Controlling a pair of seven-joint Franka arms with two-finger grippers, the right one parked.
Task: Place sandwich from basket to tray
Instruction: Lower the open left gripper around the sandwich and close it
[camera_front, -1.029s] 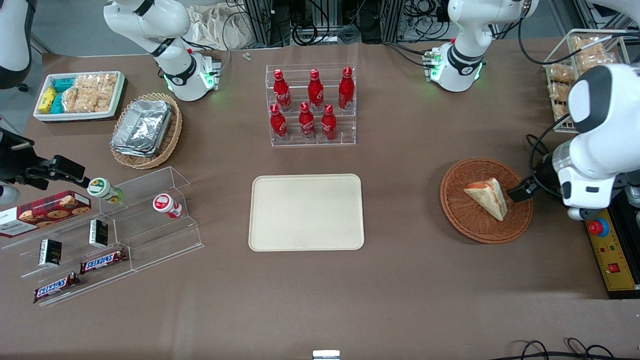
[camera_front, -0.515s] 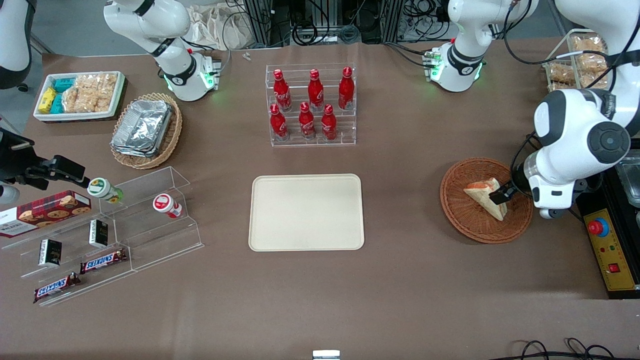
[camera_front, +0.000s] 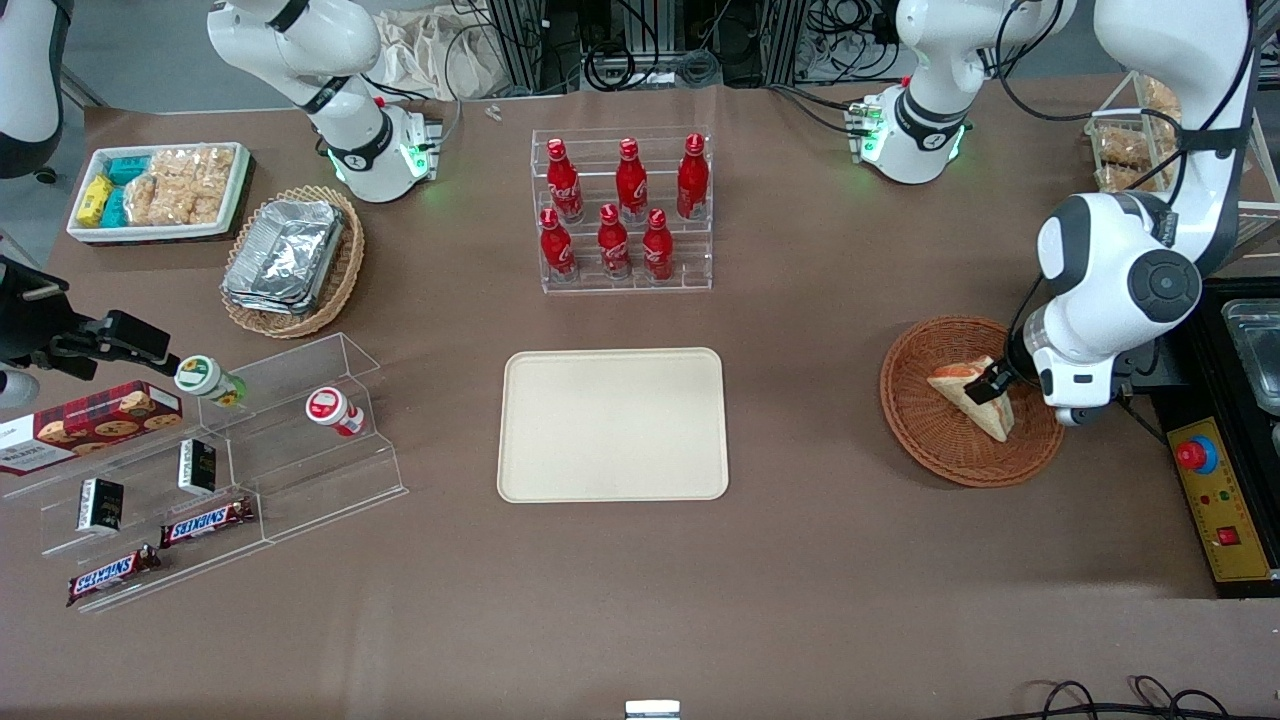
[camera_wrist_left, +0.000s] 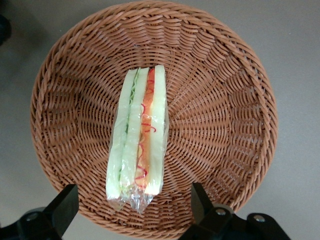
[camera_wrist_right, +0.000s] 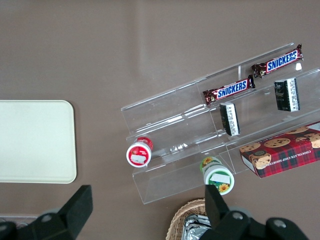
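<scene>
The end effector (camera_front: 985, 388) hangs low over the round reddish-brown wicker basket (camera_front: 925, 425), at the working arm's end of the bench (camera_front: 800, 560). Its two dark fingers (camera_wrist_left: 62, 207) are spread apart and released, holding nothing; in the left wrist view they stand on either side of the sandwich's end without touching it. The sandwich (camera_front: 972, 398) lies in the basket directly under the end effector, a pale bread wedge in clear wrap, with green and red filling layers showing along its cut edge (camera_wrist_left: 137, 155). In the front view one black fingertip overlaps the wedge's upper part. The basket rests on the brown bench surface, with its woven rim (camera_wrist_left: 45, 85) ringing the sandwich all round. The cream-beige tray (camera_front: 612, 424) lies flat on the bench well apart from the end effector, toward the parked arm's end, and it carries nothing. A clear rack of red bottles (camera_front: 622, 208) stands farther from the front camera than the tray, also well apart from the end effector.
</scene>
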